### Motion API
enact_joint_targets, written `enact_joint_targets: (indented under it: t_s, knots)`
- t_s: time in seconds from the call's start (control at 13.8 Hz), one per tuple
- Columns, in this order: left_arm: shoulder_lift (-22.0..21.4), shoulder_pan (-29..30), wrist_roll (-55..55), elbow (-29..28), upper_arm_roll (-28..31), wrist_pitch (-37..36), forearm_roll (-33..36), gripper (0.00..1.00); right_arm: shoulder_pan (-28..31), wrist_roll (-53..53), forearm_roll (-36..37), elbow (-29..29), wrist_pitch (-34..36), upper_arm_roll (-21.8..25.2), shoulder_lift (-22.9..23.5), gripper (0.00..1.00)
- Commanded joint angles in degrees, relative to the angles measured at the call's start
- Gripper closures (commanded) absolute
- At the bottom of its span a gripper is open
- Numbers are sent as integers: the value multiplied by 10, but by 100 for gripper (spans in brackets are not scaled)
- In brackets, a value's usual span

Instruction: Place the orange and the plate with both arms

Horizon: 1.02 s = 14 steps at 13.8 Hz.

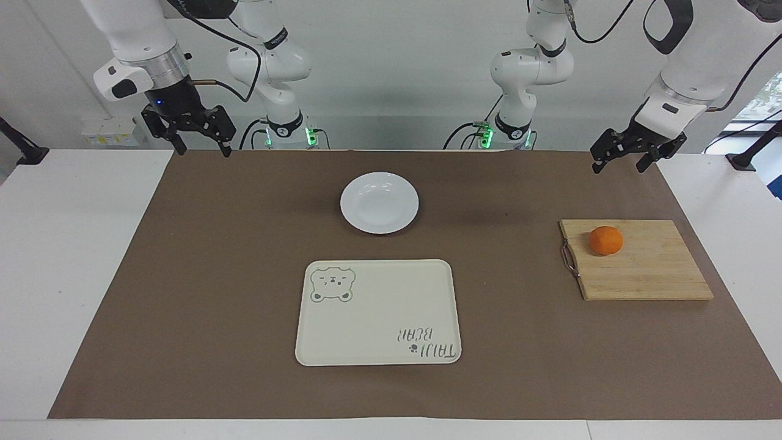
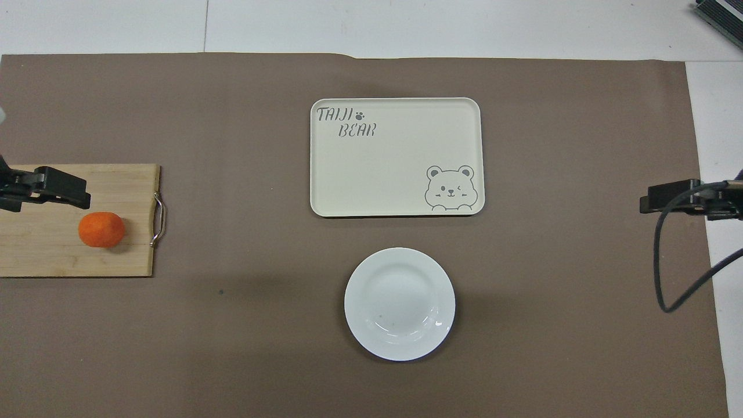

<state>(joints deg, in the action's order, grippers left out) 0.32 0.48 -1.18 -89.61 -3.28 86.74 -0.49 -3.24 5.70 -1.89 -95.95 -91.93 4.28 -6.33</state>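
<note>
We see the left gripper (image 1: pixel 621 161) raised, jaws apart and holding nothing, at the left arm's end of the brown mat (image 1: pixel 214 275). The right gripper (image 1: pixel 199 145) is the same at the right arm's end; both arms wait. The orange (image 1: pixel 606 240) sits on the wooden cutting board (image 1: pixel 647 269). The plate (image 1: pixel 379 202) is bare, mid-mat, nearer the robots than the bare bear tray (image 1: pixel 379 313). White table (image 1: pixel 61 275), white wall.

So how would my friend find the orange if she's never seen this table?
Look at the brown mat, toward the left arm's end of the table, for the wooden cutting board. The orange sits on it, near its metal handle. It is the only small, round, bright orange thing there.
</note>
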Motion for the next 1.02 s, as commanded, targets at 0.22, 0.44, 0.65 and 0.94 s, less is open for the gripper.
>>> enact_joint_targets:
  t_s: [0.22, 0.44, 0.65, 0.94]
  knots:
    - [1, 0, 8, 2, 3, 17, -5, 0, 8, -14, 5, -4, 7, -4, -5, 0]
    - [0, 1, 9, -1, 3, 18, -5, 0, 8, -14, 5, -4, 7, -4, -5, 0]
    - [-4, 2, 10, -14, 3, 24, -5, 0, 8, -14, 4, -4, 7, -4, -5, 0]
    - [-7, 19, 35, -36, 4, 40, -6, 0, 8, -14, 4, -4, 7, -4, -5, 0]
